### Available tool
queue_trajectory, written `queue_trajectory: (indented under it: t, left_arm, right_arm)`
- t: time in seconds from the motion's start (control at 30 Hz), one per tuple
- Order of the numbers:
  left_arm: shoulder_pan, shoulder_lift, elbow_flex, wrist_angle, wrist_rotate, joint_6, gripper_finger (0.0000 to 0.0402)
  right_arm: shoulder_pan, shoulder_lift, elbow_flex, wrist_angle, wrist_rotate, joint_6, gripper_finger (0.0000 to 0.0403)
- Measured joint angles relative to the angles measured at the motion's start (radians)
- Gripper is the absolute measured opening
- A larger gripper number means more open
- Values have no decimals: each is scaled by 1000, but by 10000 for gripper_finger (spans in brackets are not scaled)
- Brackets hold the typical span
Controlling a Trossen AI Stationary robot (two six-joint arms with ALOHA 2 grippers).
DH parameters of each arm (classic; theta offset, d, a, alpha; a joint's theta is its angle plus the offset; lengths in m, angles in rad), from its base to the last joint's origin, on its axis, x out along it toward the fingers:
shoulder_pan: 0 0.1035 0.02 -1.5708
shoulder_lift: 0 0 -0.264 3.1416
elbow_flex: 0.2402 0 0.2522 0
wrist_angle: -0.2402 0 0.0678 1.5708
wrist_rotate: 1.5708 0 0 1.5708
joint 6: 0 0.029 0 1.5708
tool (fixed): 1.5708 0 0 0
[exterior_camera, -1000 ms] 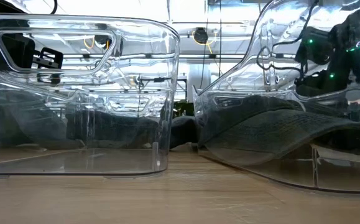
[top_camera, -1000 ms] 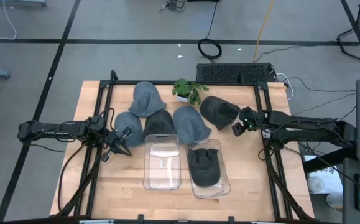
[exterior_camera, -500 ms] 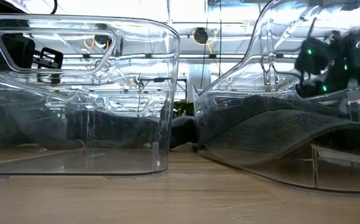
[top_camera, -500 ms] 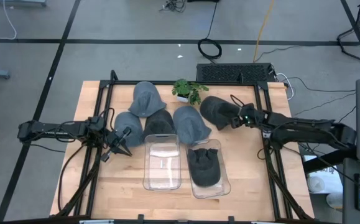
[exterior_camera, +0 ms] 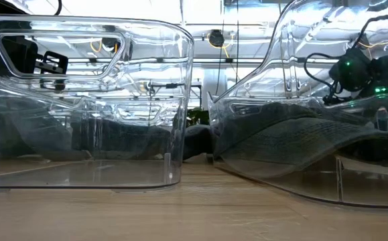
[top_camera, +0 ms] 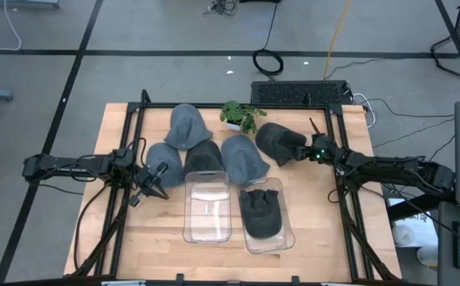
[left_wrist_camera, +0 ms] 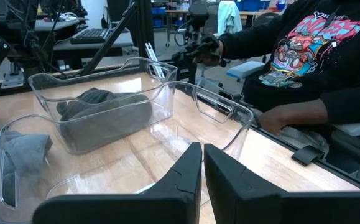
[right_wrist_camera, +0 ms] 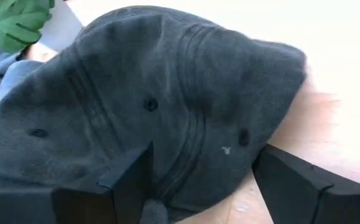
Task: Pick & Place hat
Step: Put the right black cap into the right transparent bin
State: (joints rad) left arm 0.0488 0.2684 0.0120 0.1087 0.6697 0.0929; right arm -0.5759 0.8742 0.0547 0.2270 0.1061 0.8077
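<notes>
A person's black shirt (left_wrist_camera: 304, 46) is showing bright pink and blue letters in the left wrist view; the words are too jumbled to read; nothing else is showing any writing.

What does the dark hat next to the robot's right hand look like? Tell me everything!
The dark hat is a charcoal fabric cap, soft and a bit crumpled, with stitched seams and small eyelet holes in its crown. It lies on the wooden table, at the right end of the group of hats, beside the small green plant. The right gripper is open, its fingers spread on either side of the cap's edge, which is not yet pinched.
</notes>
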Motion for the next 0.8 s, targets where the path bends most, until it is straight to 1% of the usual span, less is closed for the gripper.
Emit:
queue_trajectory:
  t: [0.13, 0.23, 0.33, 0.4, 0.47, 0.63, 0.73, 0.8]
  left_arm:
    - [0, 0, 0, 0, 0, 0, 26]
    - [0, 0, 0, 0, 0, 0, 26]
    - [0, 0, 0, 0, 0, 0, 26]
    - [0, 0, 0, 0, 0, 0, 26]
    - [0, 0, 0, 0, 0, 0, 26]
    - [0, 0, 0, 0, 0, 0, 26]
    - [0, 0, 0, 0, 0, 0, 26]
    - [0, 0, 0, 0, 0, 0, 26]
  right_arm:
    - [2, 1, 0, 34, -51, 23, 254]
    - [2, 13, 0, 23, -46, 25, 254]
    - [2, 42, 0, 62, -39, 24, 254]
    - [2, 58, -1, 145, -40, 21, 254]
    - [1, 65, -1, 273, -62, 9, 254]
    - [-1, 74, -2, 558, -162, -4, 254]
    - [-1, 74, -2, 645, -167, 20, 254]
    - [-1, 74, -2, 659, -153, 40, 254]
